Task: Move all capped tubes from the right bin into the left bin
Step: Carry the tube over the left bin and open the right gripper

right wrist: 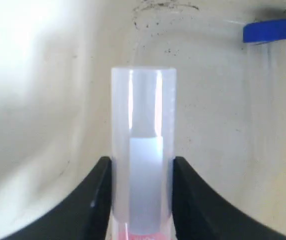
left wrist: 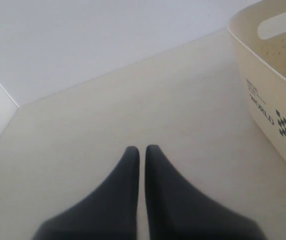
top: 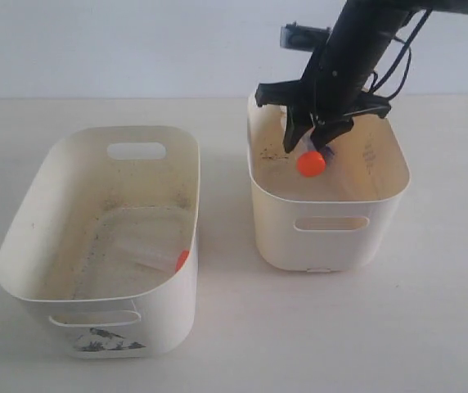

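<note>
Over the right bin [top: 275,229], right of the counter's middle and nearer its far edge: the right gripper [top: 312,146] reaches down from the far right, with its fingertips at about the level of the bin's rim.
Right gripper fingers: clamped on one capped tube [top: 310,163], one black finger [right wrist: 100,190] on each side of the clear body.
Held tube: the orange-red cap faces the counter's near edge in the exterior view. In the right wrist view the clear body [right wrist: 143,125] sticks out past the fingertips [right wrist: 142,162], and a trace of orange shows at the cap end. It hangs within the bin's outline; whether it touches the floor cannot be told.
Other tube in the right bin: a blue-capped one [right wrist: 269,31] lies against the speckled inner wall [right wrist: 43,100], a little apart from the held tube.
Left bin [top: 21,237]: it stands at the counter's near-left part, close to the near edge, with a dark print under the front handle slot. A strip of bare counter [top: 234,344] separates it from the right bin.
Tube in the left bin: one clear tube [top: 164,259] lies on its side on the floor, its orange-red cap against the wall that faces the right bin.
Left gripper [left wrist: 142,150]: it hovers above bare counter [left wrist: 108,115], and its fingers [left wrist: 128,170] are pressed almost together with only a thin slit between them.
Beside the left gripper: a printed cream wall with a handle slot, taken to be the left bin [left wrist: 273,95].
</note>
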